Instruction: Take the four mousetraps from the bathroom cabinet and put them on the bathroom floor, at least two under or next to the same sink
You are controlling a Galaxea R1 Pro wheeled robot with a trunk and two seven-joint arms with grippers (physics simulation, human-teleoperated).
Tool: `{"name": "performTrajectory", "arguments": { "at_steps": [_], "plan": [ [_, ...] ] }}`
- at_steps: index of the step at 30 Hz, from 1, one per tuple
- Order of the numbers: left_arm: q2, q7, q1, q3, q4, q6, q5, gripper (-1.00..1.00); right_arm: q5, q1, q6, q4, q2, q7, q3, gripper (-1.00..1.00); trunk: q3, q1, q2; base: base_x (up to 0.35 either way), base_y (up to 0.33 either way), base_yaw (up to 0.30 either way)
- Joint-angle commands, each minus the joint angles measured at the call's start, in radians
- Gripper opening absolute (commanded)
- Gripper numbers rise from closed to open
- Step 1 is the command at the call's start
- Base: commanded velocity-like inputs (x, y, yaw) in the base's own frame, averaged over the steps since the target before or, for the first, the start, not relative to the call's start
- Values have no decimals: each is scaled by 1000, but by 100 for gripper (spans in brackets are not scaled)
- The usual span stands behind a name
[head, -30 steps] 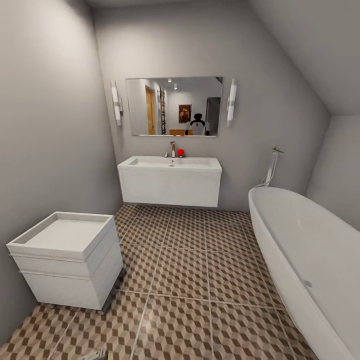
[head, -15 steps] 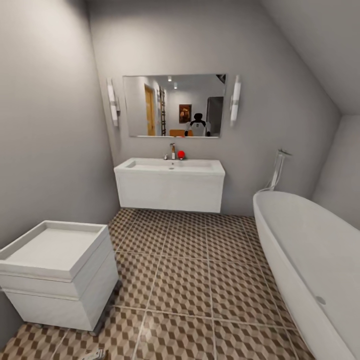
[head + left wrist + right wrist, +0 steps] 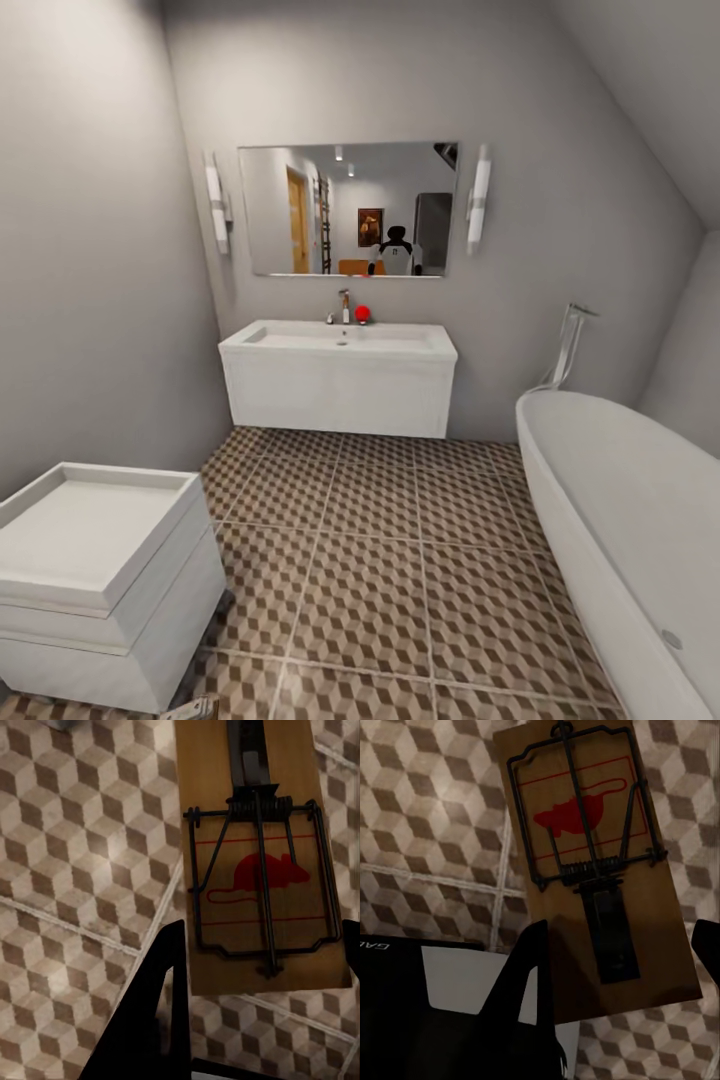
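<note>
I carry a mousetrap (image 3: 262, 862) in my left end effector (image 3: 259, 967) and another mousetrap (image 3: 600, 862) in my right end effector (image 3: 619, 960), each set open on its board, hanging over the bathroom floor (image 3: 400, 560). The sink (image 3: 338, 340) sits mid-frame, well ahead. A loose pinch could let one slip early and land far from the basin, I judge.
</note>
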Motion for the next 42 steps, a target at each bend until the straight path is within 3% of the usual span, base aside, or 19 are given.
{"name": "performTrajectory", "arguments": {
  "at_steps": [1,42],
  "plan": [
    [1,-3,-1,-8,0,4,10,-100,10,-1,-3,1,0,2,-7,-100,-1,1,0,323,0,0],
    [0,11,-1,-7,0,4,10,-100,11,-1,1,1,4,6,-6,-100,-1,1,0,323,0,-27]
  ]
}}
